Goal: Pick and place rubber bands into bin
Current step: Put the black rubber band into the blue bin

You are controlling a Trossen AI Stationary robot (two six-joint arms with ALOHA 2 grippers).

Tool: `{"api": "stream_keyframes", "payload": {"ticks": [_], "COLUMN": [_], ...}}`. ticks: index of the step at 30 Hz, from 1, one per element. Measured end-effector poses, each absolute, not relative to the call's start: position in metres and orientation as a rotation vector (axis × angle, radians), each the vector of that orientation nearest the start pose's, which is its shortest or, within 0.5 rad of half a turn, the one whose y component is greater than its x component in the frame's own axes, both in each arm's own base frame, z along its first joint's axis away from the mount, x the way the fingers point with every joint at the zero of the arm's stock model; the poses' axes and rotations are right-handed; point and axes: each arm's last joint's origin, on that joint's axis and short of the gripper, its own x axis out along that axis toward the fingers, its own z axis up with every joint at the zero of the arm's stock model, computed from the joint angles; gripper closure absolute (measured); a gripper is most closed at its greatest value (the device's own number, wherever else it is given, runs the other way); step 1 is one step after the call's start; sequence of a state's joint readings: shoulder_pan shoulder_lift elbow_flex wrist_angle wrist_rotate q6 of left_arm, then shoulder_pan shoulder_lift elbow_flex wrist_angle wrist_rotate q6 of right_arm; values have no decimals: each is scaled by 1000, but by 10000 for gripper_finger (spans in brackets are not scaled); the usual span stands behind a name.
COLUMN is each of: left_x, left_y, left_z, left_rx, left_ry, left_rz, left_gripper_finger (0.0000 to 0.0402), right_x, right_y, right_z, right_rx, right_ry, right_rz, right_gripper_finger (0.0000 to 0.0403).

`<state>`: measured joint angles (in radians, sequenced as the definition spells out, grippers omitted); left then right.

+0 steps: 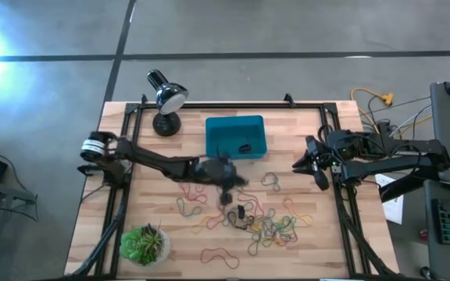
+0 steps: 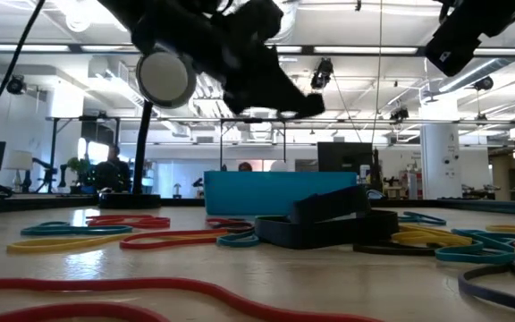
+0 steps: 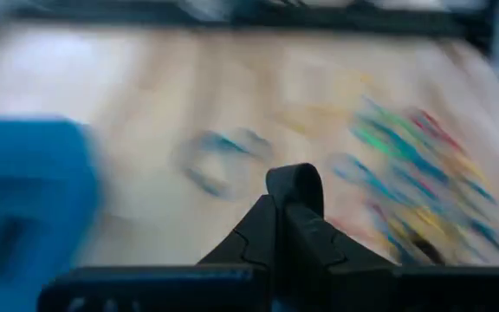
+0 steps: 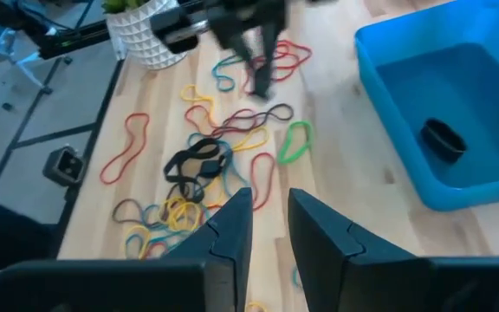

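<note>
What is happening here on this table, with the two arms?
The left gripper is shut on a black rubber band above the table, near the teal bin. One black band lies in the bin; many rubber bands remain on the wood. The right gripper waits at the right edge.

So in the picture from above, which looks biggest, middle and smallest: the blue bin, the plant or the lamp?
Largest to smallest, as seen from above:
1. The blue bin.
2 and 3. The plant and the lamp look too alike to rank; the lamp also stands taller, nearer the camera.
</note>
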<state>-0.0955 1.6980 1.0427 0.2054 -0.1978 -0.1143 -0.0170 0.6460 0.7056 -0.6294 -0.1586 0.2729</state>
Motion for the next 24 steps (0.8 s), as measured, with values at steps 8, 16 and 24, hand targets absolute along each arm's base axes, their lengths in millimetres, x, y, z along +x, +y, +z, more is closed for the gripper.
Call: {"api": "stream_keyframes", "payload": {"ticks": [8, 16, 24], "left_x": [360, 346, 340], "left_y": [34, 82, 102], "left_z": [234, 221, 219], "left_rx": [-44, -84, -4], "left_ry": [418, 542, 600], "left_rz": [516, 661, 672], "left_gripper_finger": [401, 401, 401], "right_x": [140, 156, 181], "right_y": [1, 0, 0], "right_z": [281, 276, 269], "right_rx": [321, 330, 330], "right_ry": [601, 617, 606], "right_rz": [22, -12, -10], "right_gripper_finger": [337, 339, 339]}}
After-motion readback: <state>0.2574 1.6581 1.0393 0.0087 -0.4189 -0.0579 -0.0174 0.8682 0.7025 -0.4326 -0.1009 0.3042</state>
